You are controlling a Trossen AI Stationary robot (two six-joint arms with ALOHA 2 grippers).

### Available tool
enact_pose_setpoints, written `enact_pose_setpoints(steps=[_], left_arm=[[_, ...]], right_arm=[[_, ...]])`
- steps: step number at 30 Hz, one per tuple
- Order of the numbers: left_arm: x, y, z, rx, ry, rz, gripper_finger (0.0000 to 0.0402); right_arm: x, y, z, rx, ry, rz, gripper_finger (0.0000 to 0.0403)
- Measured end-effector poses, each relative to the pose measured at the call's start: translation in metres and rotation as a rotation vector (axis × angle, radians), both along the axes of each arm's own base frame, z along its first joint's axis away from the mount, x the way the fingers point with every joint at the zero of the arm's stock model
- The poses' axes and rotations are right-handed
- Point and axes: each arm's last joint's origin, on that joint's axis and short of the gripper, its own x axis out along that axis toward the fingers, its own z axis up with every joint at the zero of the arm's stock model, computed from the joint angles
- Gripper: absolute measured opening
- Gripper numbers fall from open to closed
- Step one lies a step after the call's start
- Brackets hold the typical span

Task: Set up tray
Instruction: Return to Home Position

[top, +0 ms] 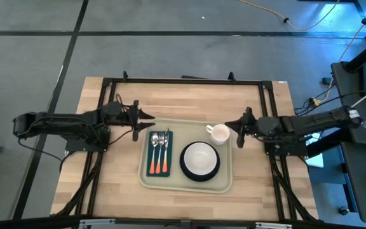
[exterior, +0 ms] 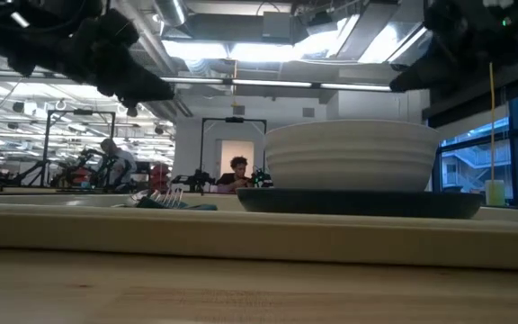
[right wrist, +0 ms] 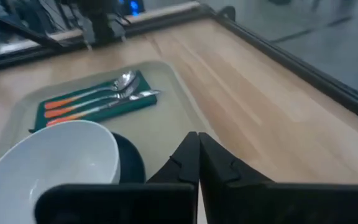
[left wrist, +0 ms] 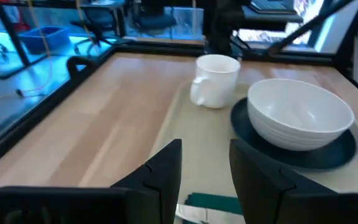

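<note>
The beige tray (top: 186,186) lies flat on the wooden table's middle. On its left part lies a dark green napkin (top: 159,154), with orange-handled cutlery (right wrist: 95,102) resting on it. A white bowl (top: 200,158) sits on a dark plate (left wrist: 328,158) at the tray's right. A white mug (left wrist: 215,79) stands upright at the tray's far right corner. My left gripper (left wrist: 205,171) hovers open over the tray's left edge near its far corner. My right gripper (right wrist: 197,152) is shut above the tray's right edge, close to the mug, which its own view does not show.
A dark metal frame (top: 183,81) runs round the table's far and side edges. Bare wood (top: 116,184) lies left of the tray and along the far side (top: 183,102). A person (exterior: 237,171) sits in the room behind the table.
</note>
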Motion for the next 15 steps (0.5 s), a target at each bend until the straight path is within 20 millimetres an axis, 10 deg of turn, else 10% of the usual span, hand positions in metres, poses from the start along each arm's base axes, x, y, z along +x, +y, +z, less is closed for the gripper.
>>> enact_pose_setpoints(steps=[15], left_arm=[[-0.042, 0.009, -0.048, -0.052, -0.132, 0.167, 0.0127]], right_arm=[[-0.036, -0.029, -0.049, 0.020, -0.263, 0.007, 0.0001]])
